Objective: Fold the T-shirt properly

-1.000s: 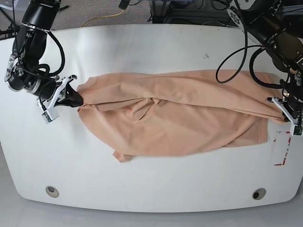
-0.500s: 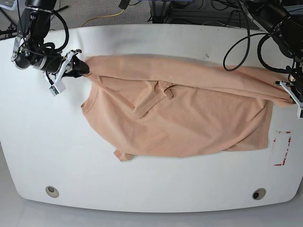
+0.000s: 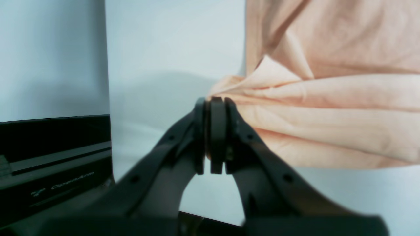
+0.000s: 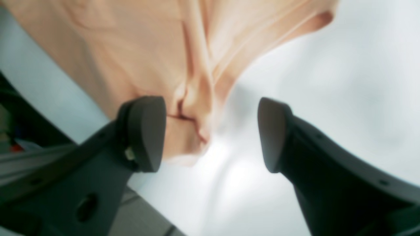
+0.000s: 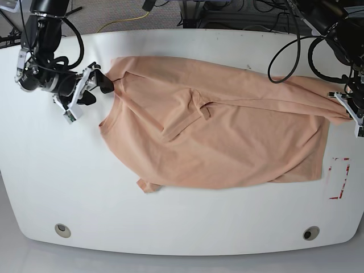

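Clearly the folding is barely begun: the T-shirt [image 5: 216, 136] lies spread across the middle of the white table [image 5: 182, 227], stretched lengthwise between the two arms, with creases near its centre and a small corner poking out at the near edge, and I see no crisp fold in it yet, so by my reckoning the smoothing out and every proper fold are left to do. Over on the far-left side of the base view, the right gripper [image 4: 210, 134] has its jaws standing wide apart; in its wrist view a bunched tip of the peach cloth [image 4: 187, 131] hangs between them, brushing against one pad [image 4: 147, 134] and well clear of the other, so nothing is clamped there. At the opposite end, the left gripper [image 3: 211, 105] is pinched completely together, and a gathered corner of the shirt [image 3: 315, 114] fans out from right at its tips; it looks to me as though a thin bit of fabric is caught in that pinch, and from the base view that end of the shirt reaches up to the gripper [image 5: 348, 111] near the table's edge
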`<action>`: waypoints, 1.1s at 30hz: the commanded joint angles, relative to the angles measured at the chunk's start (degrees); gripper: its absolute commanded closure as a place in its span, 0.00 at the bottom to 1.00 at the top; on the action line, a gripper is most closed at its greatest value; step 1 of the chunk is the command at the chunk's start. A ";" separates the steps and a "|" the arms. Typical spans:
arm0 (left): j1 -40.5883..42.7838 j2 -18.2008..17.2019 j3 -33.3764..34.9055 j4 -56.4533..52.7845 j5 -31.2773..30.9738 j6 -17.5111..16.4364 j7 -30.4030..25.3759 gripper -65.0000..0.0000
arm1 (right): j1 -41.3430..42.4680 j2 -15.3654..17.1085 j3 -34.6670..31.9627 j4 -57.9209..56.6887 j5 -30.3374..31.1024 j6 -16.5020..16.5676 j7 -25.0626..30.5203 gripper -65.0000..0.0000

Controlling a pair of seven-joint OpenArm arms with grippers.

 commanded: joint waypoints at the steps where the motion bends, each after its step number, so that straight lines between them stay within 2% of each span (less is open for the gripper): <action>1: -0.41 -1.00 -0.22 0.97 -0.06 0.10 -0.94 1.00 | 2.00 -0.34 -2.53 0.81 -3.28 0.10 1.19 0.37; 7: -0.41 -1.00 -0.22 0.88 -0.06 0.10 -0.94 1.00 | 2.26 -4.39 -3.06 0.81 -9.35 0.10 1.19 0.37; 15: -0.41 -0.92 -0.13 0.80 -0.06 0.10 -0.94 1.00 | 2.26 -6.93 -3.15 -3.76 -10.14 0.10 2.59 0.37; 22: -0.32 -0.92 -0.13 0.80 -0.06 0.10 -0.94 1.00 | 5.08 -7.46 -3.24 -3.76 -10.32 0.10 3.74 0.37; 27: -0.32 -0.92 -0.04 0.71 -0.06 0.10 -0.94 1.00 | 7.54 -7.11 -3.24 -8.33 -10.32 0.10 3.91 0.37; 33: -0.32 -0.92 0.04 0.71 -0.06 0.10 -0.94 1.00 | 7.27 -7.46 -3.24 -9.57 -10.05 0.10 3.74 0.37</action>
